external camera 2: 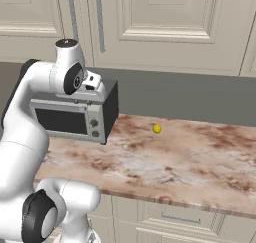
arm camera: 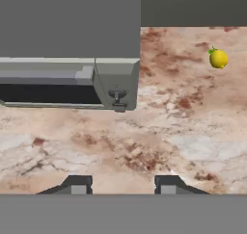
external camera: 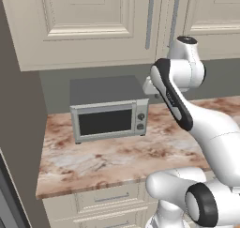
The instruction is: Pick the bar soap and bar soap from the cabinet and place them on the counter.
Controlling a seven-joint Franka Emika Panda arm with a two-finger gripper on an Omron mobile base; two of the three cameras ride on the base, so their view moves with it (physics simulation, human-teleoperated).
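Hand view: grey microwave (arm camera: pixel 72 74) at left on marbled counter (arm camera: pixel 144 146), small yellow ball (arm camera: pixel 218 58) far right. Gripper (arm camera: pixel 123 185) hovers above counter, fingertips parted, holding nothing. Cabinet (external camera: pixel 93 20) doors closed overhead; soap bars hidden from sight.

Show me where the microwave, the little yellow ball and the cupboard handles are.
Microwave (external camera: pixel 105 122), left base view, on its dark door glass.
Yellow ball (external camera 2: pixel 157 129), right base view, on its middle.
Cupboard handle (external camera: pixel 150 20), left base view, on the middle of the grey bar.
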